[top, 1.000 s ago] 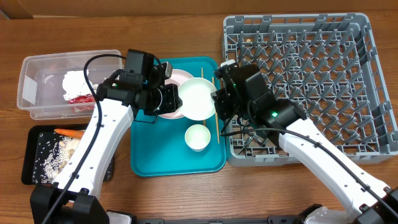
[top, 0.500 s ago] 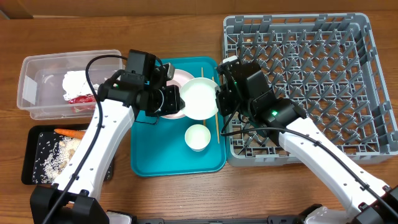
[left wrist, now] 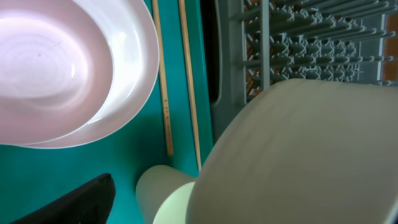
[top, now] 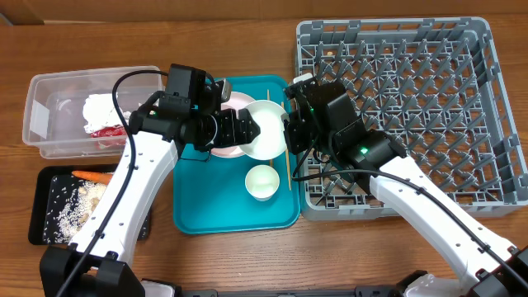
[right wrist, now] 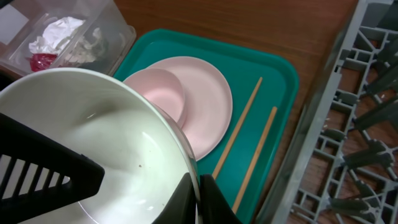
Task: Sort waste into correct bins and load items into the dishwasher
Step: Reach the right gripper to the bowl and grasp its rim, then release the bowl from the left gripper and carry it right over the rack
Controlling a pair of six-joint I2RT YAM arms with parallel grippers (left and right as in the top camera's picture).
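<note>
White bowl (top: pixel 266 142) is held above teal tray (top: pixel 206 216) by right tool (top: pixel 285 137), clamped on its rim; left tool (top: pixel 244 128) beside it, open.

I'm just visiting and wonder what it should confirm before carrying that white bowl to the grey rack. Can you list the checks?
1. Right end effector clamped on the white bowl rim: ok.
2. Left end effector free of the bowl: not ok; looks open, but one finger lies inside it.
3. Bowl empty of food: ok.
4. Bowl raised clear of the pink plate: ok.
5. Free pegs in the dish rack: ok.
</note>
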